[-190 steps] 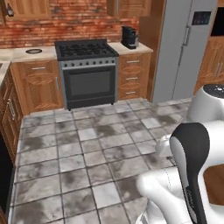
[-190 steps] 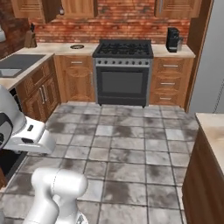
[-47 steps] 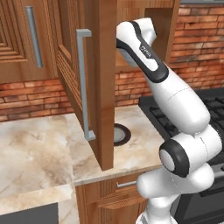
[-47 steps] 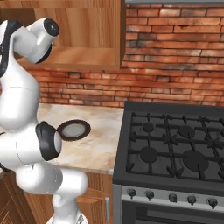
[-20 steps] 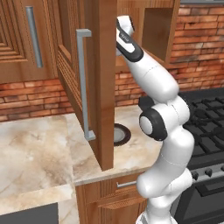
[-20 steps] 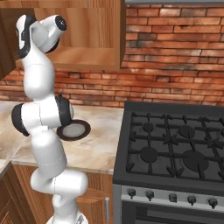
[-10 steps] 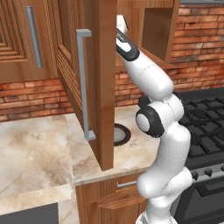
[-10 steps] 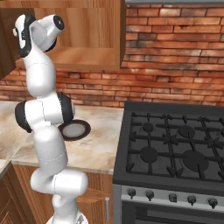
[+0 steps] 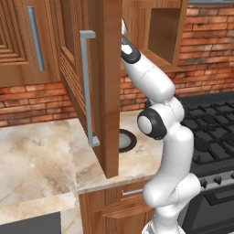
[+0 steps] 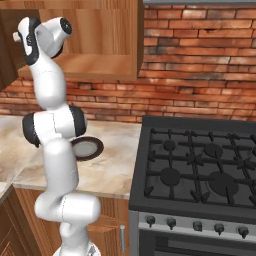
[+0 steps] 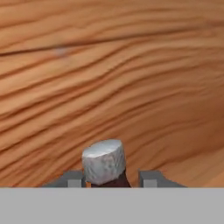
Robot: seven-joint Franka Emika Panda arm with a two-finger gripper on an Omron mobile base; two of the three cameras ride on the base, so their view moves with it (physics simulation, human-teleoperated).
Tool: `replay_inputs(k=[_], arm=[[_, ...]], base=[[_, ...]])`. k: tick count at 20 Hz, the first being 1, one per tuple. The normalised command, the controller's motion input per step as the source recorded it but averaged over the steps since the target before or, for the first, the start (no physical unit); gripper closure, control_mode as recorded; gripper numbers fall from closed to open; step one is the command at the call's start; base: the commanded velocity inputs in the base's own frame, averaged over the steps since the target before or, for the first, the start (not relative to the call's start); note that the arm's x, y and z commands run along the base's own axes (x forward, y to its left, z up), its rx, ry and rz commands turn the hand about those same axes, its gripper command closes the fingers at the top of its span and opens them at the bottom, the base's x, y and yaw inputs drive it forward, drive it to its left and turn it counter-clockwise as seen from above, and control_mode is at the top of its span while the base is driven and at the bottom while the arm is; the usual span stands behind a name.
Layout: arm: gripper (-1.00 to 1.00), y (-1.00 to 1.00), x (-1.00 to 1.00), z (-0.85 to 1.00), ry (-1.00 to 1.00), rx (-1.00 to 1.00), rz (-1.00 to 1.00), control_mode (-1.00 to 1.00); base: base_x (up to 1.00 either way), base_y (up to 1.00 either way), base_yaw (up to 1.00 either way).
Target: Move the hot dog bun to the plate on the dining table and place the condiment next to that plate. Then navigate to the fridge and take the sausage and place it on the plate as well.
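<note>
End effector [image 11: 111, 179]: inside wall cabinet [image 10: 95, 35], fingers close either side of bottle; whether they grip it, cannot tell.
Bottle [image 11: 104, 162]: pale cap, lower centre of hand view.
Arm: reaching up.

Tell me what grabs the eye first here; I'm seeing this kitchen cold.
The white arm stretches up into the open wall cabinet above the marble counter. In the hand view, a pale-capped dark bottle sits between the fingers. A black stove stands to the right.
</note>
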Motion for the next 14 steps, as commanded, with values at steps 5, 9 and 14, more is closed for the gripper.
replay_inputs(k=[5,9,14], arm=[[1.0,0.04,-0.04,0.02,-0.01,0.0,0.04,-1.0],[1.0,-0.22,-0.38,0.05,-0.12,0.0,0.0,-1.0],[1.0,-0.76,-0.66,0.0,-0.16,0.0,0.0,-1.0]], base=[[0.0,0.0,0.0],[0.0,0.0,0.0],[0.0,0.0,0.0]])
